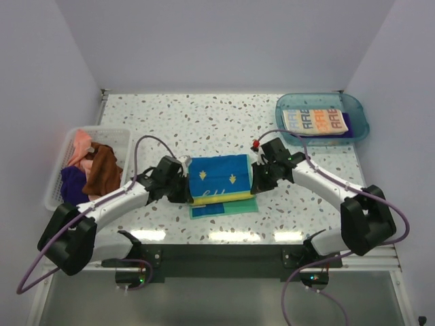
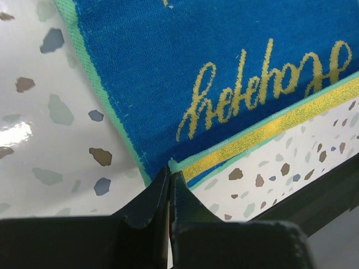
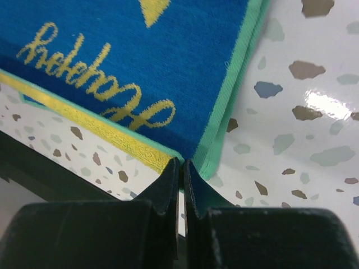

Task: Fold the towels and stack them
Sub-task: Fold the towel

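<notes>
A blue towel [image 1: 217, 175] with green edging, a yellow stripe and yellow script lies partly folded at the table's middle. Its lifted upper layer is held at both side corners, and a lower layer shows nearer the front. My left gripper [image 1: 182, 179] is shut on the left corner. In the left wrist view the blue towel [image 2: 224, 56] meets my left gripper [image 2: 170, 171] at its green corner. My right gripper [image 1: 257, 179] is shut on the right corner. The right wrist view shows the blue towel [image 3: 140, 56] running into my right gripper [image 3: 180, 162]. A white lettered towel [image 1: 315, 121] lies folded at the back right.
A white basket [image 1: 58, 178] at the left edge holds a pink towel [image 1: 80, 145], a brown towel [image 1: 103, 170] and a purple towel [image 1: 72, 185]. The blue tray [image 1: 357, 112] at the back right carries the lettered towel over a purple one [image 1: 349, 134]. White walls enclose the table.
</notes>
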Controlling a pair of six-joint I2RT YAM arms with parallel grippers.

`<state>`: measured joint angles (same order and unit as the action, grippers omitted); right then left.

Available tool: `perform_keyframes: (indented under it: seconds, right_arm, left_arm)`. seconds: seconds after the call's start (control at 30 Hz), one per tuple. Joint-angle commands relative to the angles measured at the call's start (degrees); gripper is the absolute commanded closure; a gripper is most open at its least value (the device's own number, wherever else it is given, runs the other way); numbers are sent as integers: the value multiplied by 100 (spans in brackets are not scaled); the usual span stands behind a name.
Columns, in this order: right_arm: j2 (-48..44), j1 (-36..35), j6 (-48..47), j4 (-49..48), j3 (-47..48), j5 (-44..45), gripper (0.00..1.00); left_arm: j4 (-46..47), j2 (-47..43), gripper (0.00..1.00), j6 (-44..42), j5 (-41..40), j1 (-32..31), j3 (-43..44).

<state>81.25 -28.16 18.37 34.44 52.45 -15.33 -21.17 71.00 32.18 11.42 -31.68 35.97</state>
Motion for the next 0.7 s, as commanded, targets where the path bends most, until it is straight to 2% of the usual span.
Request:
perform_keyframes:
  seconds: [0.0,0.17,0.37,0.57,0.67]
  right_arm:
    - [83,57,298,-244,-366,284,100]
    - [435,57,395,-630,-674,382,100]
    - [532,57,387,-658,-762,601,100]
    - [348,57,308,-482,-657,707,97]
    - [224,65,220,-412,-595,690,97]
  left_arm:
    - [16,177,100,262,-272,-127,-239]
    - [-10,335,100,376,-491,-233,-380]
    - [34,327,99,402,-518,-330,-450]
    - [25,160,78,464,-413,-418,-468]
    - [-19,-42,78,482,-369,-453,-485]
